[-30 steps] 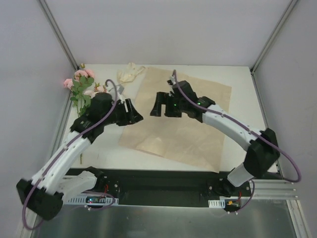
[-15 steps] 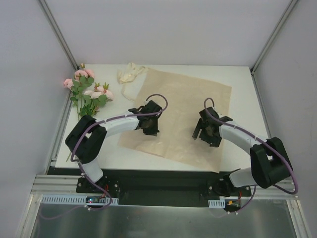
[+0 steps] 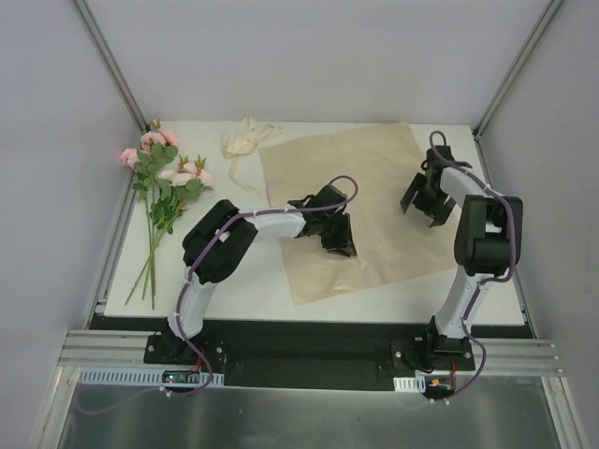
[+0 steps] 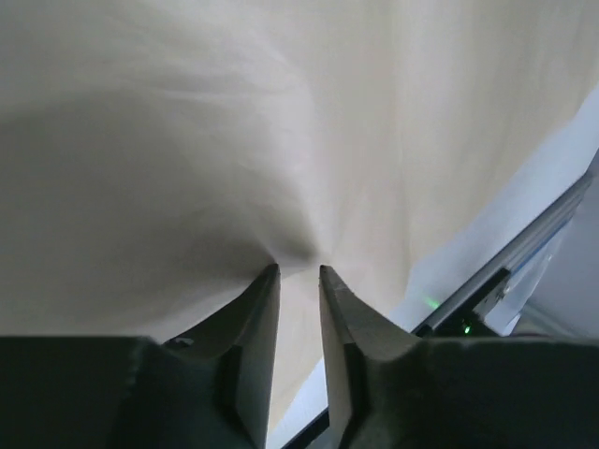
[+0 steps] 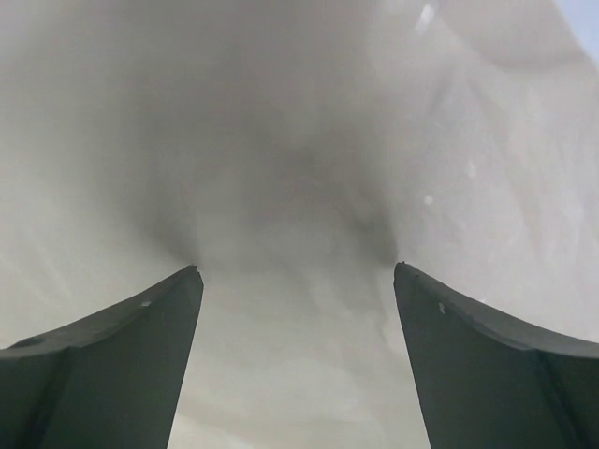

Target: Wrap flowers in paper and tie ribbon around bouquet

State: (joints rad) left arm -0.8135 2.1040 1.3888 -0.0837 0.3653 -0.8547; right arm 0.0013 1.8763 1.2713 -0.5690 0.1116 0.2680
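The tan paper (image 3: 374, 173) lies flat across the middle and right of the white table. My left gripper (image 3: 339, 241) reaches over its near part. In the left wrist view its jaws (image 4: 298, 268) stand almost together, and a pucker of the paper (image 4: 281, 112) rises between the tips with creases fanning out. My right gripper (image 3: 423, 201) is at the sheet's right edge. Its jaws (image 5: 295, 268) are wide apart, tips down on the paper (image 5: 299, 140). The pink flowers (image 3: 164, 168) lie at the far left. The cream ribbon (image 3: 245, 140) is bunched at the back.
The flower stems (image 3: 148, 267) run toward the near left table edge. Slanted frame posts (image 3: 112, 61) and grey walls close in both sides. The black base rail (image 3: 309, 341) runs along the near edge.
The paper has slid right and turned. My left gripper travelled right across it and narrowed. My right gripper swung back to the sheet's right edge, staying open.
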